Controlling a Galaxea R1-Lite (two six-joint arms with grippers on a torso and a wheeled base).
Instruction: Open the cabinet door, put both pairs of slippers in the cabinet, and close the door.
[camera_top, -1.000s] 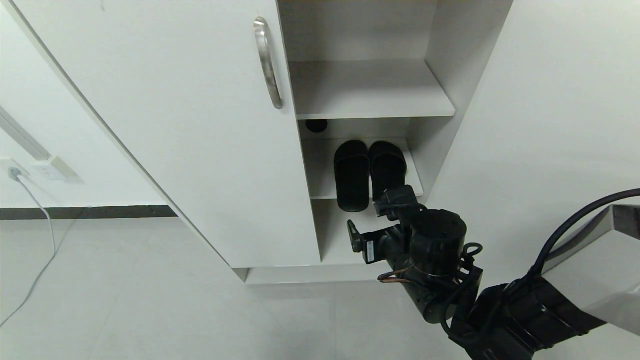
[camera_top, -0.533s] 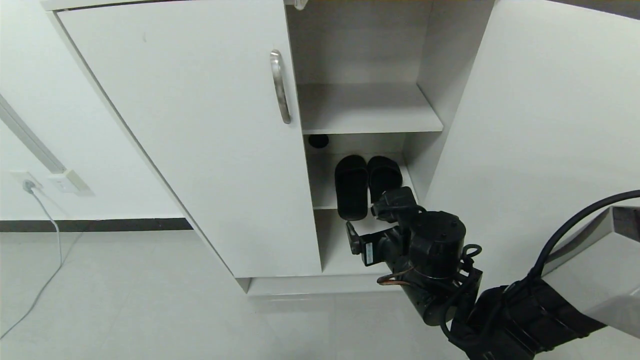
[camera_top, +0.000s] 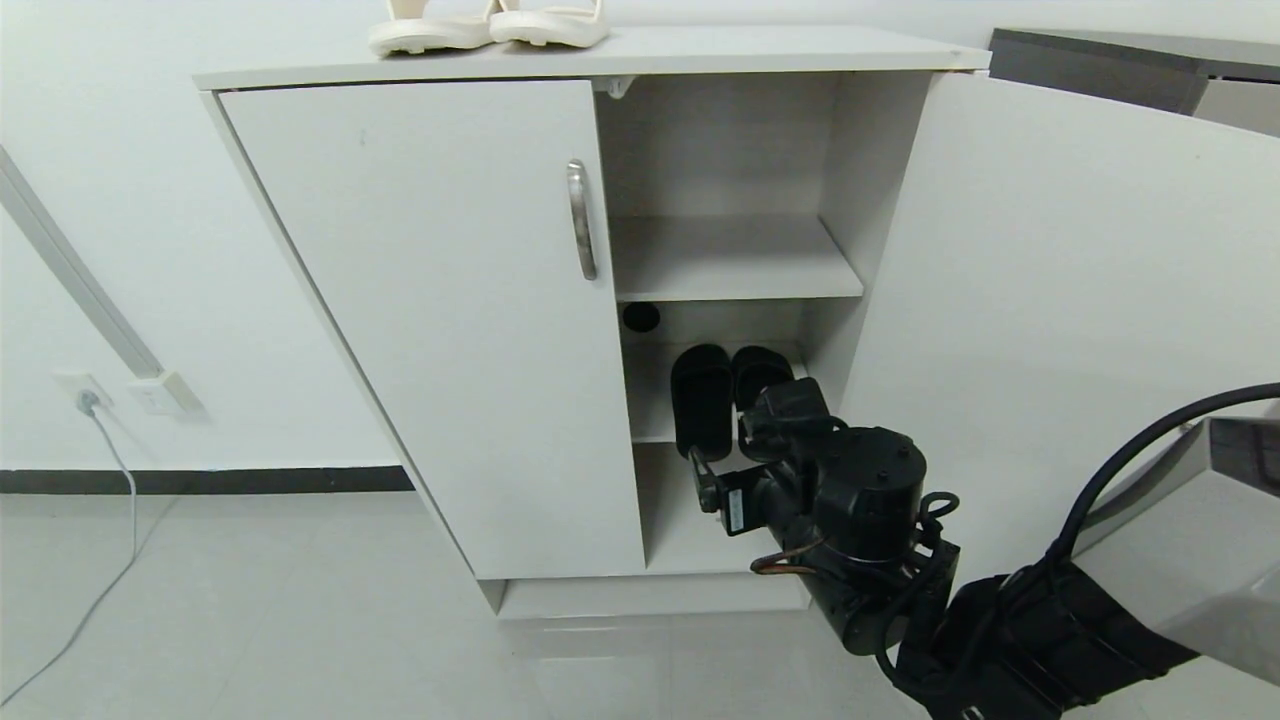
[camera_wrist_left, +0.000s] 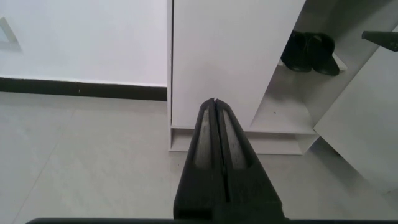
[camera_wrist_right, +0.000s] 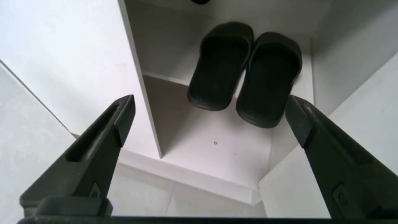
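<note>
Over on the far left wall, a socket (camera_top: 82, 392) is holding a plug, and its grey cable (camera_top: 110, 560) is trailing down onto the floor (camera_top: 250, 640). My left tool (camera_wrist_left: 214, 107) is hanging above that floor in front of the cabinet (camera_top: 760, 45). Its two fingers are pressing flat together with nothing between them.

Moving right, the cabinet's left door (camera_top: 430, 330) is sitting closed, with its metal handle (camera_top: 582, 220) running upright along the inner edge. On the cabinet top, above that door, a pair of white slippers (camera_top: 430, 38) is resting side by side.

Right of the handle the compartment is standing open. I am seeing a pair of black slippers (camera_top: 705, 395) lying together on the middle shelf (camera_top: 650, 410), their near ends poking just past its front edge. A dark round hole (camera_top: 640, 317) is showing in the back panel above them.

My right tool (camera_top: 745, 440) is hovering just in front of the black slippers at shelf height. Its jaws are spreading wide and gripping nothing. Farthest right, the right door (camera_top: 1050, 300) is standing swung out toward me.
</note>
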